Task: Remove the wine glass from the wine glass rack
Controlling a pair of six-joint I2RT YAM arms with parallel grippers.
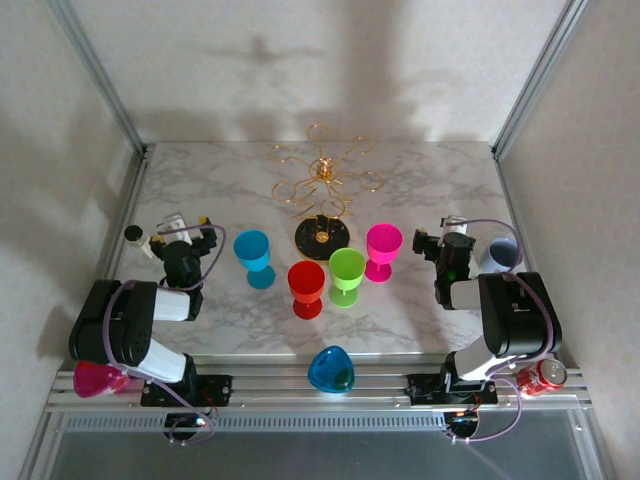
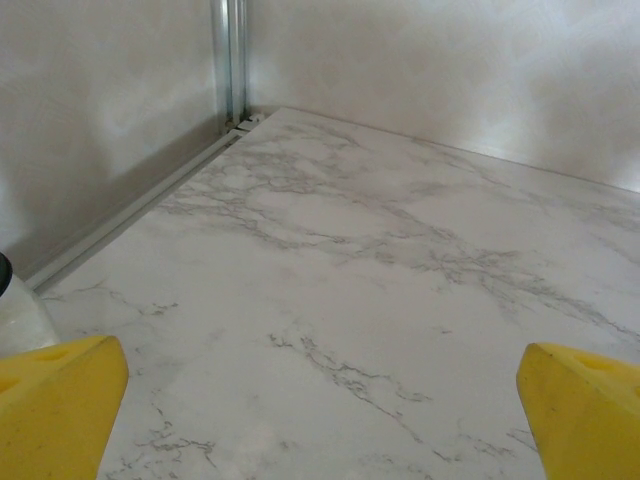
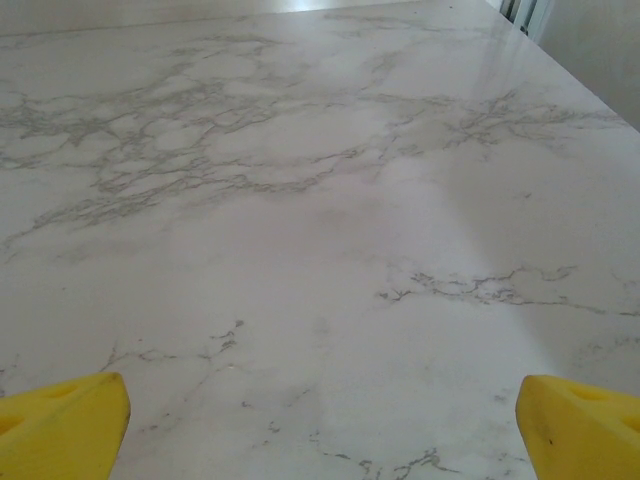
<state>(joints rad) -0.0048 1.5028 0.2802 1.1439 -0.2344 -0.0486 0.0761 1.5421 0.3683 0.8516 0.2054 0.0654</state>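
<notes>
Left gripper [image 1: 182, 229] and right gripper [image 1: 442, 233] gape wide, empty, on low folded arms.

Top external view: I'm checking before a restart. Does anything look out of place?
Yes. Off the marble, on the near metal rail, a blue glass lies at the middle, a pink glass lies on its side at the left end, and a red can lies at the right end.

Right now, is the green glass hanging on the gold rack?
No, the green glass stands on the table near the wine glass rack.
</notes>
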